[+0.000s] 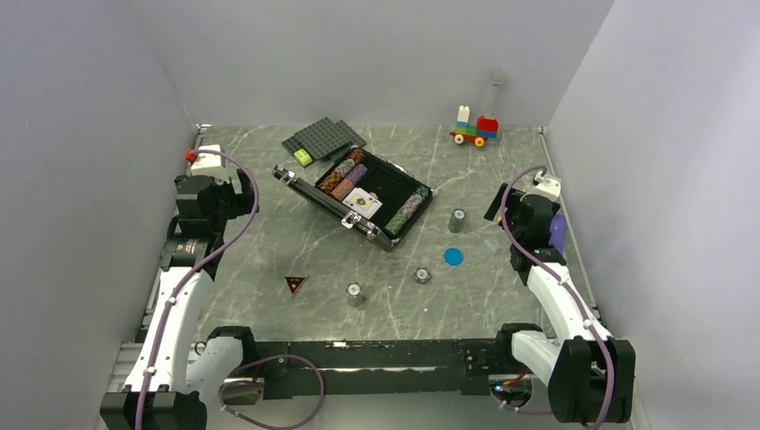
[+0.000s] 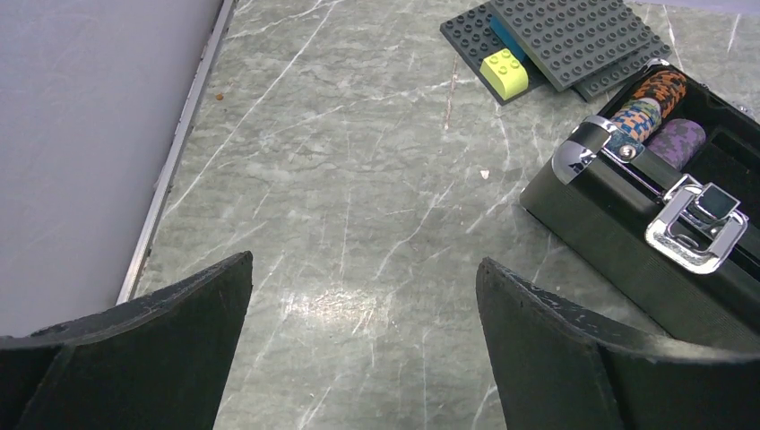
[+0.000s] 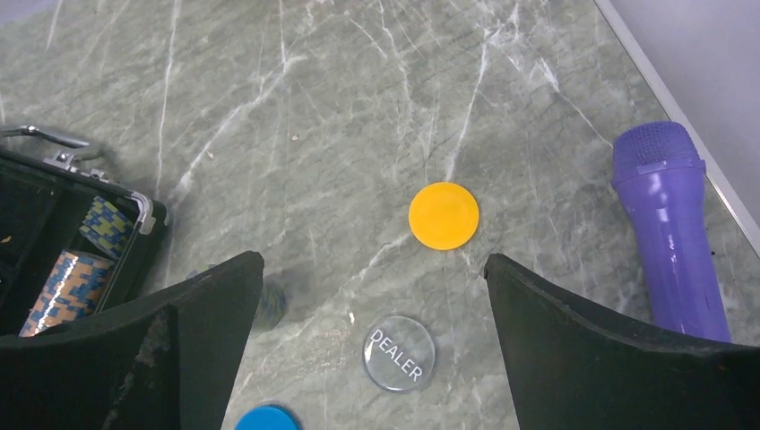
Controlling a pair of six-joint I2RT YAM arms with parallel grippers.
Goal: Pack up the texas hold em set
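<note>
The open briefcase (image 1: pixel 354 195) sits mid-table, with grey baseplates (image 1: pixel 323 139) just beside its far corner. 3 grey chip stacks (image 1: pixel 355 294) and a blue disc (image 1: pixel 453 256) lie loose on bare marble nearer the arms. The left gripper (image 2: pixel 363 262) and right gripper (image 3: pixel 374 260) gape, empty. A purple tube (image 3: pixel 668 224) hugs the right edge, partly hidden.

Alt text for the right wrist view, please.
Open right gripper above a marble table, an orange disc ahead, a clear DEALER button and blue disc nearer. Open case with chip rows at left; purple cylinder at right.
</note>
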